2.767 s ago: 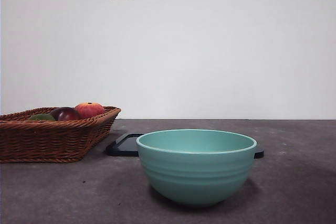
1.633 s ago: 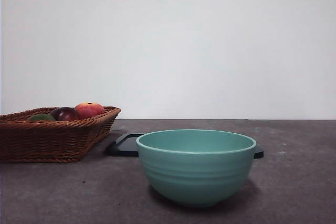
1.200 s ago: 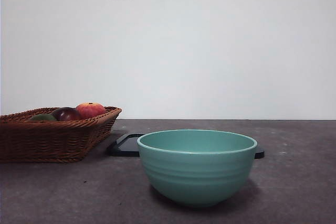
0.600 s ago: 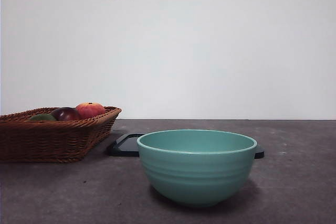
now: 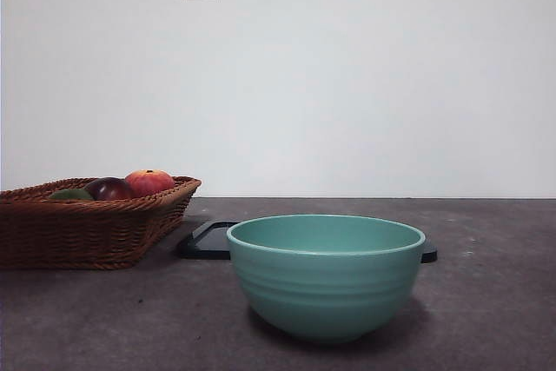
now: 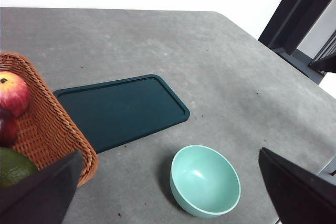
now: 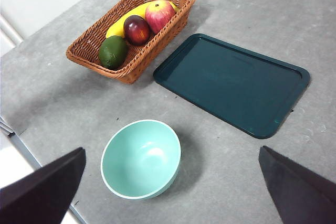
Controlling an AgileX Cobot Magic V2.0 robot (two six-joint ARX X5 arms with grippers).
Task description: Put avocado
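Grey matte desk [image 7: 252, 3] carries everything, nothing grasped yet. Largest item on it is the dark teal flat rectangular tray [image 7: 233, 85], bare, lying to the right of the brown woven wicker basket [image 7: 173, 22], behind the bowl. Basket holds the fruit w/ the task's thing at one end: dull dark-green rounded avocado [image 7: 113, 51], touching the basket wall, just beside a dark red-purple round fruit [image 7: 136, 29], then a red-orange apple-like fruit [image 7: 161, 15] and a yellow banana [image 7: 126, 20] behind. Pale teal ceramic bowl [image 7: 140, 158] stands apart from basket, near the tray's edge, nothing in it. Both arms wait high: left gripper [image 6: 168, 192] and right gripper [image 7: 168, 192] each w/ jaws spread wide, holding nothing. Left wrist view has the avocado close by its jaw, so that arm looks better placed, in my judgement. Step in hand = reach & pick. To do it well: come straight down over the avocado, jaws across its narrow width, clear of wicker wall & purple fruit; close gently, skin looks slippery-round, so grip at the widest part & lift vertical before travelling. Drop spot isn't stated; bowl or tray both free.
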